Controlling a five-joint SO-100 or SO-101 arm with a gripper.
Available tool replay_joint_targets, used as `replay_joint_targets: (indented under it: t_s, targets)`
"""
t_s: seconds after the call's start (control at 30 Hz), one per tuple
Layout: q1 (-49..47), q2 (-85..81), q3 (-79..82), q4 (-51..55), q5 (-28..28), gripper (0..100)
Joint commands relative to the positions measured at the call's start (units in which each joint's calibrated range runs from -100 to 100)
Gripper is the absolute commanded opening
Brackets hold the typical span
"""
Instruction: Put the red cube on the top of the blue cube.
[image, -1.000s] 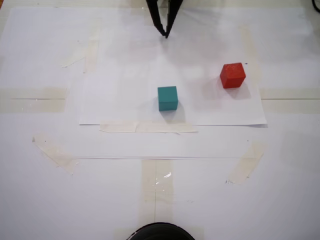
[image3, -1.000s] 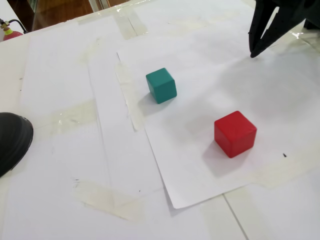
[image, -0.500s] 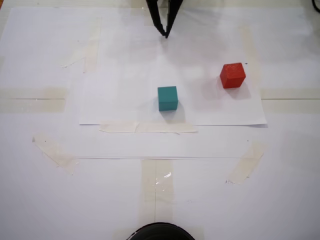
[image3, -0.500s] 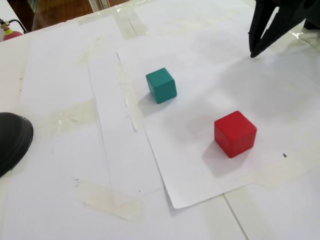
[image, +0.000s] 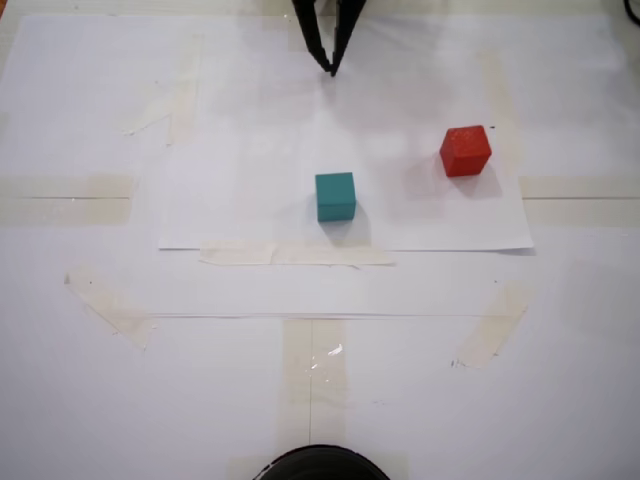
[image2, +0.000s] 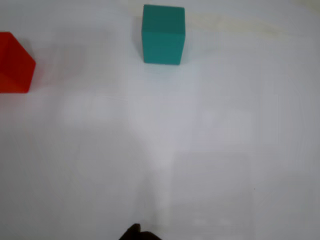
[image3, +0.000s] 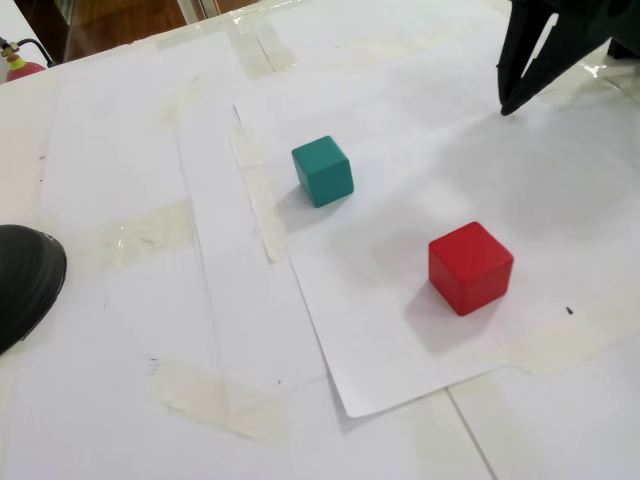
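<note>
The small matte teal blue cube (image: 335, 195) serves here as the landmark. It sits on a white paper sheet (image: 240, 150) that is fixed to the table with strips of pale masking tape (image: 295, 255). In a fixed view from above, the near edge of the sheet runs just below the blue cube, and one tape strip lies along that edge. To the left of the blue cube the sheet is bare, and above it the paper is also bare up to the gripper. In the wrist view the blue cube (image2: 163, 34) stands near the top edge, and the white surface below it is wide and free.

The small matte red-orange red cube (image: 465, 150) rests flat on the same sheet, to the right of the blue cube and a little higher in this fixed view. The two cubes are well apart and do not touch. In the other fixed view the red cube (image3: 470, 267) is closer to the camera than the blue cube (image3: 322, 171), near the sheet's front corner.

The black two-finger gripper (image: 331, 68) hangs above the blue cube in the picture, well apart from both cubes. Its fingers meet at the tips, so it is closed and holds nothing. In the side fixed view the gripper (image3: 507, 105) points down to the paper.

A dark round object (image: 320, 464) sits at the bottom edge, far below the blue cube.
</note>
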Motion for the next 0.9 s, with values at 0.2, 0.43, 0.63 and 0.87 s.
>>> replay_joint_targets:
  t_s: [0.2,0.43,0.63,0.87]
  targets:
    - [0.6,-0.5,0.8,-0.9,0.3,0]
    - [2.2,-0.5,0.8,-1.2,-1.1,0]
    - [2.7,-0.5,0.8,-2.2,-2.2,0]
    - [1.4,7.3,-12.5,1.0,-1.6,0]
